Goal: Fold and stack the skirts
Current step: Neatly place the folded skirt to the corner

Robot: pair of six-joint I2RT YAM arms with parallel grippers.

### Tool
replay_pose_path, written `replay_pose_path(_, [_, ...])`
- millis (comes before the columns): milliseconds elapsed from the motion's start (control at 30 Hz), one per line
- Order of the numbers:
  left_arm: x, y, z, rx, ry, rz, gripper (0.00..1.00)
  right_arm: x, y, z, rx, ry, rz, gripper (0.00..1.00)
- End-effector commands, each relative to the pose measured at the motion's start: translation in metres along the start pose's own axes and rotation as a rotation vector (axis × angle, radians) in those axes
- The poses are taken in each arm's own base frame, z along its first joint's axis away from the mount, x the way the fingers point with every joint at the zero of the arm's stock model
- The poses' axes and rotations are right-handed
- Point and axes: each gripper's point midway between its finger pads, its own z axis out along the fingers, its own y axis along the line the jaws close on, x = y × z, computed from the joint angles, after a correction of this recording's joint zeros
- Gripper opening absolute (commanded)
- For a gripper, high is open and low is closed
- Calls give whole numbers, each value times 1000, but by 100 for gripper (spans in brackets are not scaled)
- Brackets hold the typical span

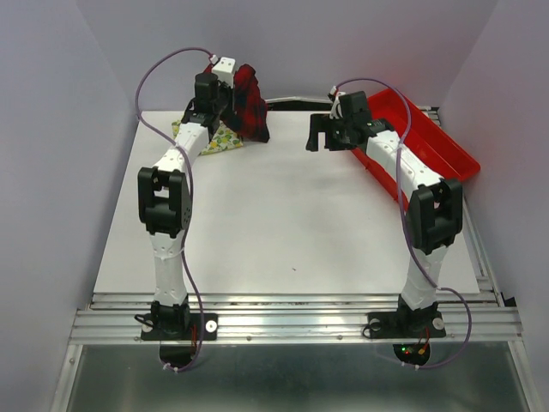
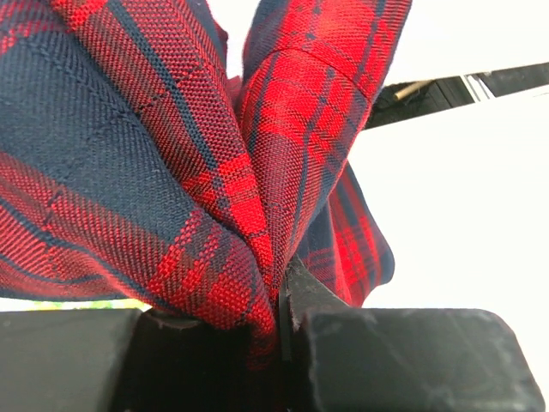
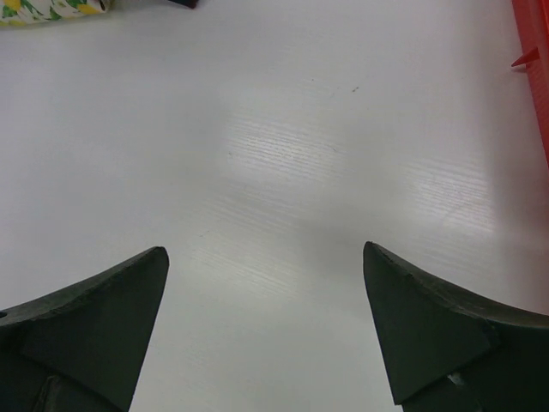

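L gripper is pinched tight on the soft red-and-navy plaid cloth skirt, hanging up at back by the cream lemon-print cloth skirt. R gripper is wide apart, empty. Best: lay plaid flat & smooth b4 folding.

Items I can see from my station:

- one flat white matte tabletop, rectangular, filling the middle of the overhead view;
- one pale lavender-grey left wall panel, plain;
- one matching back wall panel, plain;
- one matching right wall panel, plain; the three enclose the table on all but the near side;
- one set of ribbed silver aluminium rails along the table's near edge;
- one thinner silver aluminium rail along its right edge;
- one dull grey sheet-metal panel below the near rails;
- one dark narrow gap behind the table's far edge;
- lighting even and diffuse, with a soft pale glare patch on the tabletop in the right wrist view.
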Motion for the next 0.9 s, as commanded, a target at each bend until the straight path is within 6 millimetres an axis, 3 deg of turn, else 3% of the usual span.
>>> replay_pose_path(0, [-81, 7, -15, -17, -196, 56, 0, -24, 13, -13, -43, -75, -3, 100])
replay_pose_path(133, [-98, 9, -22, -3, -233, 83, 0, -22, 13, -12, -45, -68, -2, 100])
replay_pose_path(300, [-105, 9, -29, 16, -236, 91, 0, -23, 13, -11, -48, -67, 0, 100])
replay_pose_path(433, [-110, 18, -40, 23, -248, 65, 0, -21, 13, -10, -47, -64, -1, 100])
replay_pose_path(500, [-108, 33, -44, 17, -247, 51, 0, -19, 12, -10, -46, -60, -2, 100])
replay_pose_path(667, [-79, 63, -44, 54, -208, -30, 0, -16, 11, -7, -47, -51, -2, 100])
replay_pose_path(867, [-12, 122, -33, 37, -106, -221, 0, -9, 8, -3, -37, -33, -12, 100])
